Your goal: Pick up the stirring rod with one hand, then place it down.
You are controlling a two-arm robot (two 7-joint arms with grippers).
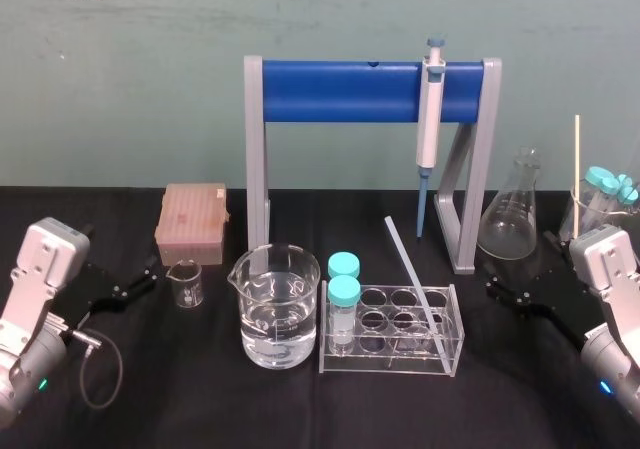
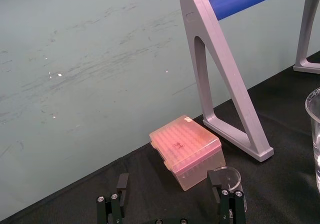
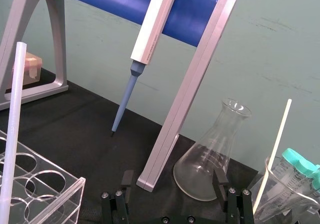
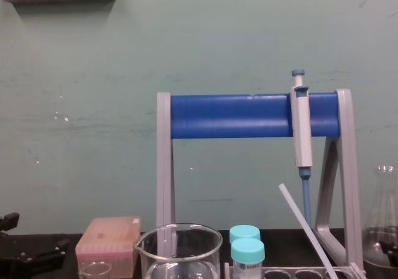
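**A:** Take the pipette stand [image 1: 360,91] as the marker. What is furthest left of it?

**B:** The left gripper [image 2: 170,181], low over the black table, left of the stand's left leg and nearer the robot. Its fingers are spread apart, with nothing between them.

**A:** And moving inward?

**B:** A pink tip box [image 1: 190,224] sits just left of that leg. There is a dark mark on its lid, too blurred to read. A small beaker [image 1: 184,283] stands forward of the box. The large beaker [image 1: 275,309] is in front of the left leg, partly filled with clear liquid.

**A:** Where is the stirring rod?

**B:** In front of the stand, below the right half of the blue bar. The stirring rod [image 1: 410,269] leans in the clear tube rack [image 1: 395,354]. Its lower end is in a right-hand hole and its top tilts back and left toward the stand. No gripper touches it. Two teal-capped tubes [image 1: 343,294] stand at the rack's left end, and their print is too small to read.

**A:** Further right?

**B:** The pipette [image 1: 430,119] hangs from the bar near the stand's right leg. A conical flask [image 1: 512,214] stands just right of that leg. Beyond it is a cream stick [image 1: 576,159], upright in a glass beaker [image 3: 272,184] with more capped tubes.

**A:** And the other arm?

**B:** The right gripper [image 3: 173,179] is right of the stand and nearer the robot. Its jaws are wide apart and hold nothing.
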